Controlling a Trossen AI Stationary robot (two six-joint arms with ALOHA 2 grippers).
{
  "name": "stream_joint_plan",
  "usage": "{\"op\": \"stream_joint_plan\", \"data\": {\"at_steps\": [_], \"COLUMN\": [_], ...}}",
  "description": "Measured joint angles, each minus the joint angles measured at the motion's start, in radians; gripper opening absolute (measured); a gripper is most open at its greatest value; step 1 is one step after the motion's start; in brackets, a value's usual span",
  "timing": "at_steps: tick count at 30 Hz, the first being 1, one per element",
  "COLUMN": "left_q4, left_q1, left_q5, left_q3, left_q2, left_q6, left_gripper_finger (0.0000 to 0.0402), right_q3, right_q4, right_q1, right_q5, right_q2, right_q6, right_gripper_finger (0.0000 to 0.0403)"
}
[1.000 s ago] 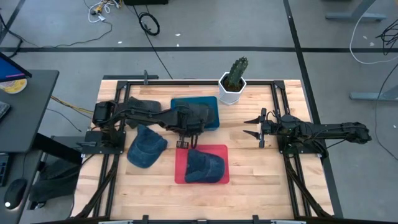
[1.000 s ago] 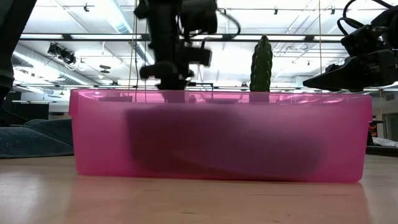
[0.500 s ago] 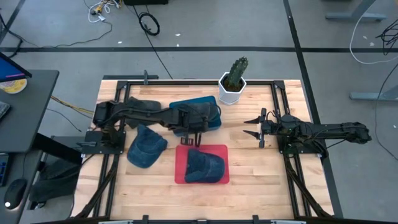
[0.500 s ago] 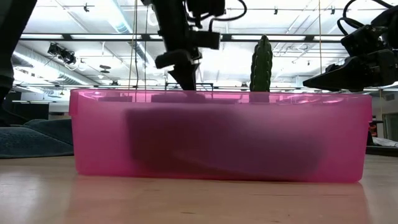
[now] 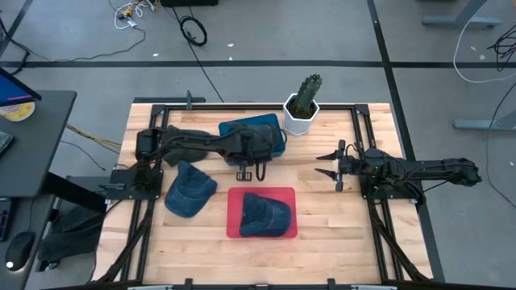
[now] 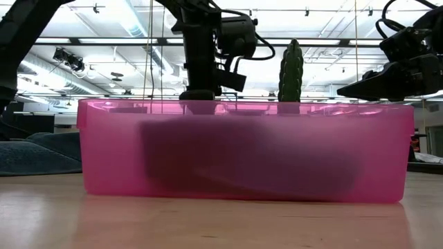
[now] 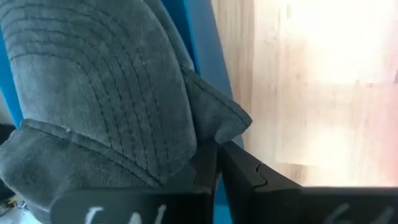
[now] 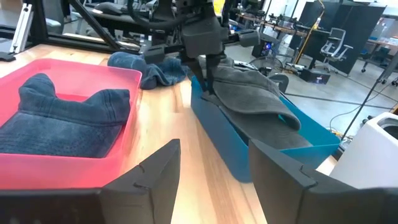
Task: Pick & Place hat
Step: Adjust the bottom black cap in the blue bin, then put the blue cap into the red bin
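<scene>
A grey hat (image 8: 249,93) lies across a blue bin (image 8: 252,149) near the table's far edge; in the high view the bin (image 5: 274,133) is partly under my left arm. My left gripper (image 5: 252,163) stands over the bin's near side, shut on the hat (image 7: 106,93). A denim hat (image 5: 264,213) rests inside the pink bin (image 5: 234,229). A second denim hat (image 5: 189,192) lies on the table to the left. My right gripper (image 5: 326,165) waits open at the table's right, touching nothing. My left gripper pinches a fold of cloth at the grey hat's edge (image 7: 214,127), beside the stitched brim, between its two fingers (image 7: 249,174). The right wrist view shows it coming from above, pointing down (image 8: 206,71). The rest of the hat lies on the blue bin.
A cactus in a white pot (image 5: 302,109) stands at the far edge, just right of the blue bin. Black rails (image 5: 363,153) frame the wooden table. Bare wood lies between the bins and my right gripper. In the low view, the pink bin (image 6: 242,149) fills the foreground.
My left gripper has moved from above the pink bin's far rim toward the table's far edge and a little right, ending over the blue bin's near side, and its wrist has turned. My right arm has kept still.
</scene>
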Motion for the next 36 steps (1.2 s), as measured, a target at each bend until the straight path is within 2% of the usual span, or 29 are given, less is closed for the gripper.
{"op": "stream_joint_plan", "data": {"at_steps": [8,11,16,20,27,32,36], "left_q4": [-0.037,-0.072,-0.129,-0.182,-0.219,-0.272,-0.348], "left_q1": [-0.02,-0.029,-0.031,-0.031,-0.067,-0.139,-0.221], "left_q5": [0.021,0.021,-0.056,-0.068,-0.053,-0.05,-0.049], "left_q3": [0.008,0.024,0.039,0.04,0.041,0.041,0.041], "left_q2": [-0.028,-0.037,-0.047,-0.053,-0.097,-0.167,-0.243], "left_q6": [-0.025,-0.025,-0.026,-0.044,-0.105,-0.154,-0.262], "left_gripper_finger": [0.0063,0.0101,0.0173,0.0206,0.0213,0.0201,0.0192], "right_q3": [0.0,0.0,0.0,0.0,0.0,0.0,0.0], "right_q4": [0.0,0.001,0.001,0.001,0.001,0.001,0.001], "right_q1": [0.0,0.0,0.0,0.0,0.0,0.0,0.0], "right_q5": [0.0,0.0,0.0,0.0,0.0,0.0,0.0], "right_q2": [0.0,0.0,0.0,0.0,0.0,0.0,0.0], "right_q6": [0.0,0.0,0.0,0.0,0.0,0.0,0.0], "right_gripper_finger": [0.0193,0.0193,0.0193,0.0193,0.0193,0.0193,0.0193]}}
